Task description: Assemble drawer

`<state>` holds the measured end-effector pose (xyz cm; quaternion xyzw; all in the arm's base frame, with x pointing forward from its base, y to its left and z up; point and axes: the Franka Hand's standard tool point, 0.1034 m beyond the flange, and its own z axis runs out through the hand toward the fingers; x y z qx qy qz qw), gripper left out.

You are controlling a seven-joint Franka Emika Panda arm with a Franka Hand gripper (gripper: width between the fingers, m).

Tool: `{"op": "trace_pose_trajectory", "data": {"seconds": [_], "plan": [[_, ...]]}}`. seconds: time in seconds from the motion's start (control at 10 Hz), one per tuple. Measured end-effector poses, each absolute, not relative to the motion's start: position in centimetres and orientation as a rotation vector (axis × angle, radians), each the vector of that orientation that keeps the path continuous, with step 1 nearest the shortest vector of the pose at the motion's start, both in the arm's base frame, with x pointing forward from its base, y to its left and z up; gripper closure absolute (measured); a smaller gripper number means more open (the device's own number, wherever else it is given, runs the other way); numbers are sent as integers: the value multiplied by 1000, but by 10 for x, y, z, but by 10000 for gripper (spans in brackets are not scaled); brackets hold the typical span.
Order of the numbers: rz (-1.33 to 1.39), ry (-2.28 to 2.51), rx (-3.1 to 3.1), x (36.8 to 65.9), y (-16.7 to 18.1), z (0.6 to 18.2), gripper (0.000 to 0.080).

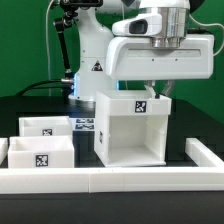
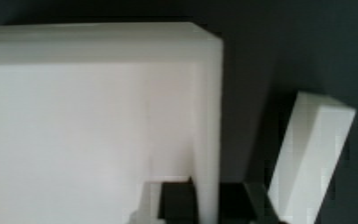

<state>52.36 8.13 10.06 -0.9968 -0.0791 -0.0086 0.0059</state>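
Black worktop (image 1: 190,125) under a green curtain (image 1: 25,40); no legible writing anywhere, only black-and-white marker tags; one tag (image 1: 141,108) sits on the upper front of the drawer box (image 1: 130,140), and a small dark sticker (image 1: 97,67) on the arm (image 1: 92,45) is too small to read.

Behind the drawer box the white arm rises from its base, then reaches forward so that its blocky wrist hangs directly above the box, pointing straight down; the gripper (image 1: 152,91) meets the box's top edge toward the exterior view's right.

In the wrist view the dark fingers (image 2: 176,203) stand close together with the box's thin wall between them; the gap is narrow and the gripper appears to clamp that wall; a white strip (image 2: 309,150) lies on the dark worktop just beside the box.

To the exterior view's left of the drawer box stand two open white trays, the far tray (image 1: 45,125) and the near tray (image 1: 40,157), each tagged; the marker board (image 1: 83,123) lies flat between the far tray and the box; a white rail (image 1: 110,182) runs in front of the box.
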Motion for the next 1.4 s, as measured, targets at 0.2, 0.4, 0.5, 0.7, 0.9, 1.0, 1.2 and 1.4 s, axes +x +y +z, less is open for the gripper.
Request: {"op": "trace_pose_trajectory", "data": {"seconds": [0.2,0.4,0.5,0.7,0.9,1.0,1.2,1.4], "plan": [[-47,-209,-3109,538,84,101,762],[-78,-157,-3102,559,89,101,762],[-95,-153,-3100,568,92,101,762],[-94,-155,-3100,567,92,101,762],[-94,-109,-3101,567,92,101,762],[-92,-44,-3101,567,93,101,762],[-89,122,-3094,567,94,101,762],[-82,323,-3073,567,93,101,762]]}}
